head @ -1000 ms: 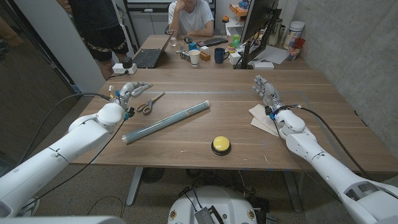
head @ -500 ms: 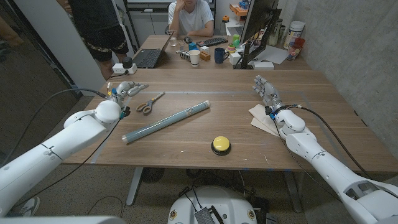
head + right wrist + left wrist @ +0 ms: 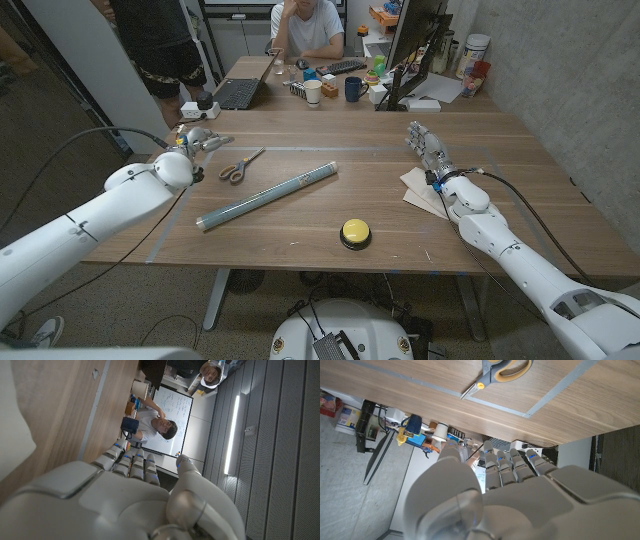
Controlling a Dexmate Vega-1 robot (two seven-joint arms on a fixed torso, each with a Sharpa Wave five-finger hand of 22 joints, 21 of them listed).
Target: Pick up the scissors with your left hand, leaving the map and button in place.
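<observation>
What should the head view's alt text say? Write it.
The robot's left hand hovers empty beside grey-handled scissors on a wooden table, with a rolled map and yellow button toward the middle; the right hand waits, fingers apart.

The head view is evenly lit from above, fairly bright, with soft short shadows under the map [image 3: 266, 196] and the button [image 3: 355, 233] on the table [image 3: 330, 140]. Its edges bow with wide-angle distortion, and the left side falls dim. A faint sheen lies across the tabletop's middle. In the left wrist view the left hand [image 3: 505, 495] is close and blurred, while the scissors [image 3: 502, 369] are sharp. In the right wrist view a ceiling light strip [image 3: 233, 435] glares white, and the right hand [image 3: 125, 500] is soft.
</observation>
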